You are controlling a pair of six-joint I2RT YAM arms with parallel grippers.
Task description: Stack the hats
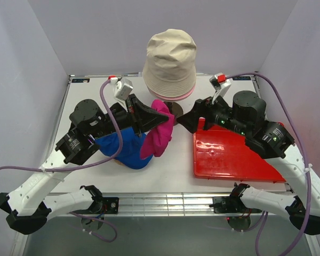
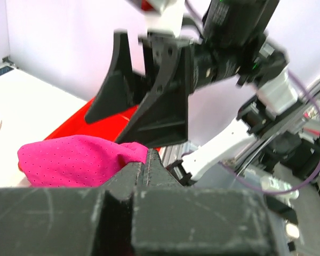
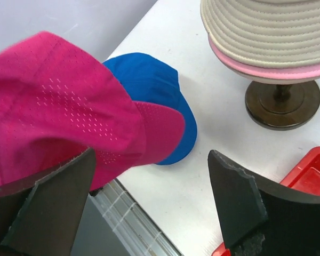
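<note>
White tabletop, pale walls around. We note beige bucket hat sitting over light pink bucket hat on stand, far centre. Left gripper fingers clamped on magenta cap, held over blue cap lying on table. Right gripper fingers apart just beside magenta cap, gripping nothing. Red tray under right arm.

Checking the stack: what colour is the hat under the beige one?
Light pink hat brim beneath the beige hat; clearest in the right wrist view.
</note>
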